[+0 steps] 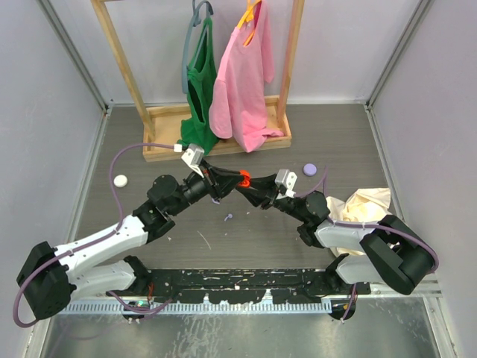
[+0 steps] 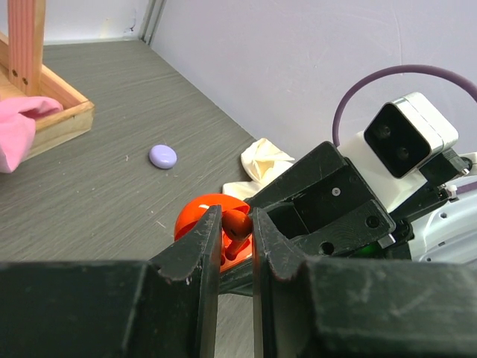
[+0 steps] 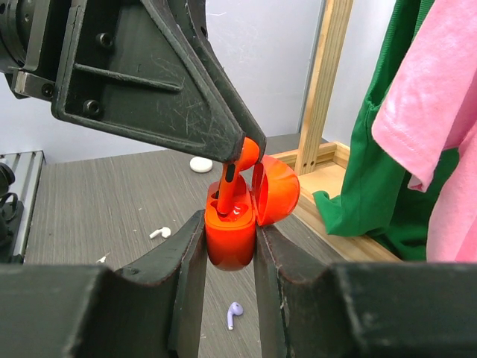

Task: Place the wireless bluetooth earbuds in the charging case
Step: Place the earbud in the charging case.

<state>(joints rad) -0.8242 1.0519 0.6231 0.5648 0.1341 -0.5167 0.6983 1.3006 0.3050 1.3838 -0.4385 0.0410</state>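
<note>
My right gripper (image 3: pixel 229 224) is shut on an orange charging case (image 3: pixel 231 239), held upright above the table with its lid open. My left gripper (image 2: pixel 237 218) is shut on an orange earbud (image 3: pixel 229 183) by its head. The earbud's stem reaches down into a socket of the case. In the top view the two grippers meet at the case (image 1: pixel 244 177) over the middle of the table. One pale lavender earbud (image 3: pixel 234 315) lies loose on the table below the case, also seen from above (image 1: pixel 228 218). What looks like a second lavender earbud shows partly hidden under my left gripper in the top view.
A white earbud (image 3: pixel 159 232) and a white disc (image 1: pixel 119 180) lie to the left. A lavender disc (image 1: pixel 309 169) lies to the right, near a crumpled cream cloth (image 1: pixel 361 209). A wooden rack (image 1: pixel 160 153) with green and pink garments stands at the back.
</note>
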